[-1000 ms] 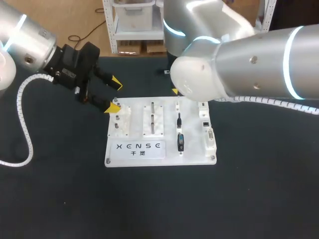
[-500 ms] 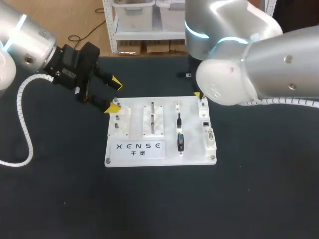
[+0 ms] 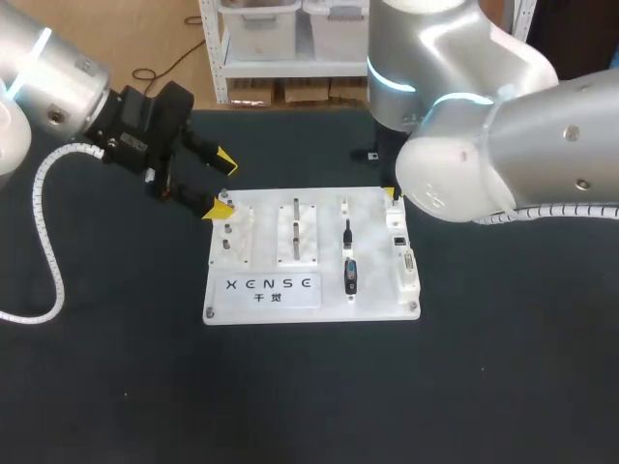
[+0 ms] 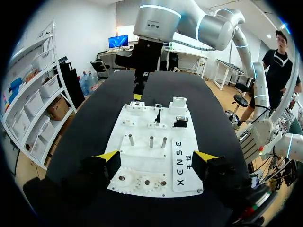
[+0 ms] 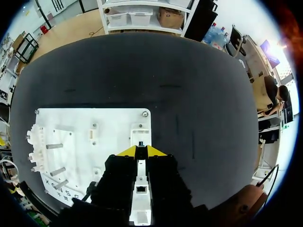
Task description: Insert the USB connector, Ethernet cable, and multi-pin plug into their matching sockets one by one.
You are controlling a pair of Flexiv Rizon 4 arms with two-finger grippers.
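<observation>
Board sits mid-counter. Two black pieces lie on it in one line, just inside the socket strip along its right edge. One is a slim plug toward the far edge, the other a blocky connector toward the near edge. Both long axes run far-to-near, parallel to the strip.

Right gripper hangs over the board's far right corner, above the far end of that strip. Its fingers are drawn almost together, just a slit, a small white plug held in it. Left gripper is at the far left corner, fingers spread wide and empty.

What your next pick turns on: both pieces lie inward and toward the near edge from the right fingers, one column over. Right arm is much nearer; the left has the peg blocks in between.

My read is nothing is plugged in yet. You'd first push the held plug into the socket below it, then spread the right fingers, shift inward off the strip, and close across a piece's short sides, square to its axis. I can't tell which socket is which.
</observation>
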